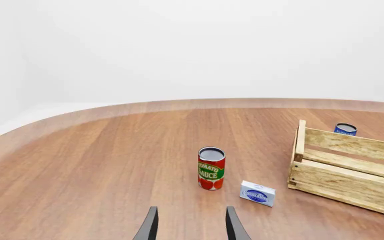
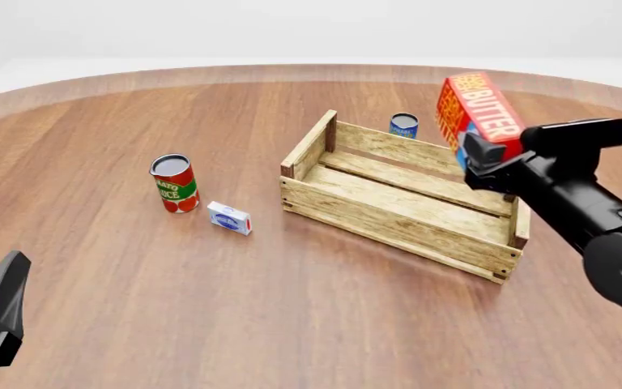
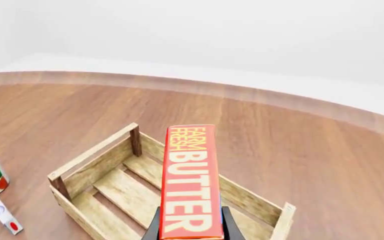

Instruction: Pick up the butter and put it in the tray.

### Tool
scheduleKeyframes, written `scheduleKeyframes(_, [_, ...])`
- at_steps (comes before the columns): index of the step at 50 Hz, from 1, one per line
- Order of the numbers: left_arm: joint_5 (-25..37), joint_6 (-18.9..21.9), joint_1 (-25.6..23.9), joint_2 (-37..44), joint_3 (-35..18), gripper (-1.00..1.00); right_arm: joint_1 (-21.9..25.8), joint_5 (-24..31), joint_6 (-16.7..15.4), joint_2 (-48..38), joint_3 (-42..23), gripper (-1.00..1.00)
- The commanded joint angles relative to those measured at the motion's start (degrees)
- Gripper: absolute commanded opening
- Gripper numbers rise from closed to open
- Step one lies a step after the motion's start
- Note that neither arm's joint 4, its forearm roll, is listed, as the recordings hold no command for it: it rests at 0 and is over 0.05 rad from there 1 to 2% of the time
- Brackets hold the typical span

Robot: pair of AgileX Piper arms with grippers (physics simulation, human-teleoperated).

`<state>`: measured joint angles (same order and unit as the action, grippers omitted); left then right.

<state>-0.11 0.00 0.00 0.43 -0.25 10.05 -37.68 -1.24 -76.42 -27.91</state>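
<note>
While the right gripper [image 3: 188,231] clamps one red-orange rectangular butter carton [image 3: 190,181] aloft, one light wooden slatted tray [image 2: 403,192] sits below it. Ahead of the left gripper [image 1: 190,226], fingers apart, stand one red tomato sauce can [image 1: 211,168] and one small blue-white box [image 1: 257,193]; one blue can [image 2: 403,125] stands beyond the tray.

Fixed front view high over the table [image 2: 127,267]; both wrist views low, sharing the tray [image 1: 352,170].
</note>
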Motion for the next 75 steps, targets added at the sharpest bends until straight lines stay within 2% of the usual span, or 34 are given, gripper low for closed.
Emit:
scheduleKeyframes(1, [0.00, -0.01, 0.00, 0.00, 0.00, 1.00, 0.22, -0.39, 1.85, -2.04, -2.86, -1.00])
scheduleKeyframes(33, [0.00, 0.00, -0.01, 0.00, 0.00, 1.00, 0.36, 6.06, 1.27, -3.76, -7.19, -1.00])
scheduleKeyframes(75, [0.00, 0.00, 0.00, 0.01, 0.00, 1.00, 1.66, 5.12, 3.79, -10.08, -9.34, -1.00])
